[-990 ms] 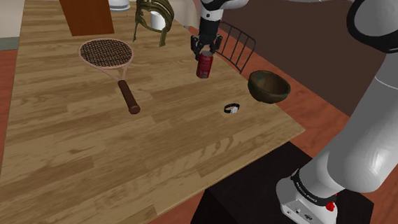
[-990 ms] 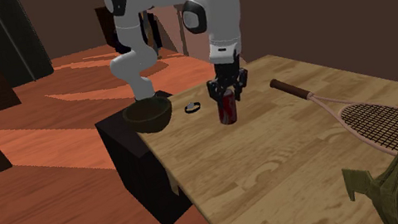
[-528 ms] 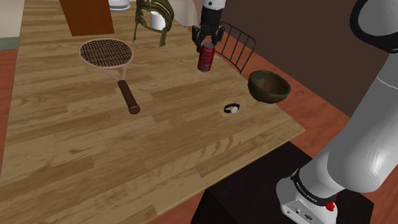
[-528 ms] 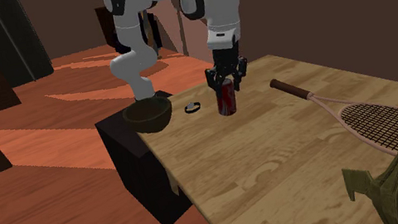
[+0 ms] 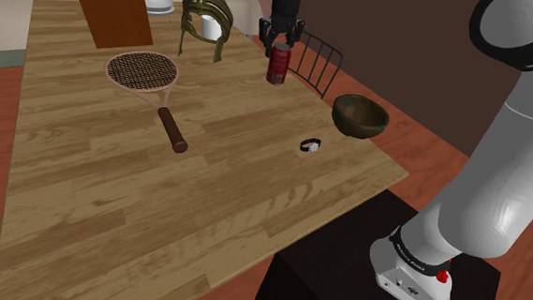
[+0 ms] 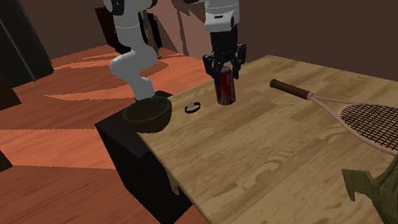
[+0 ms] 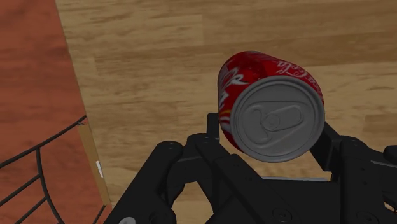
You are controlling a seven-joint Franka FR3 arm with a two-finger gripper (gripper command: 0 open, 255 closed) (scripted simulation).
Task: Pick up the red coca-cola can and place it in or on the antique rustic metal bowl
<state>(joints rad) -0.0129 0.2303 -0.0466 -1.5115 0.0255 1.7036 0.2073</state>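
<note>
Red can is off the bench now. A second ago it hung low, just over the wood; since then the arm has gone straight up and taken the can with it. Nothing else has shifted. So the pickup looks done, and the carry to the bowl and the release are still to do.

Shoulder view, left to right:
- racket flat on the bench, at 9 o'clock from the can, well apart
- greenish crown-like piece at 10 o'clock
- the can, hanging under the gripper, roughly upright
- wire chair back at 3 o'clock, past the bench edge
- small dark ring-like thing at 5 o'clock, on the wood
- dark bowl at 4 o'clock, near the bench edge, empty

The next move probably goes toward 4 o'clock in this view, then down over the bowl.

The fingers pinch the can, one on each side just below the lid, spread only to the can's width. In the wrist view the grey lid and tab face the camera and some red side shows, so the can may sit a bit skewed in the grip. There is some slip risk on the carry.
</note>
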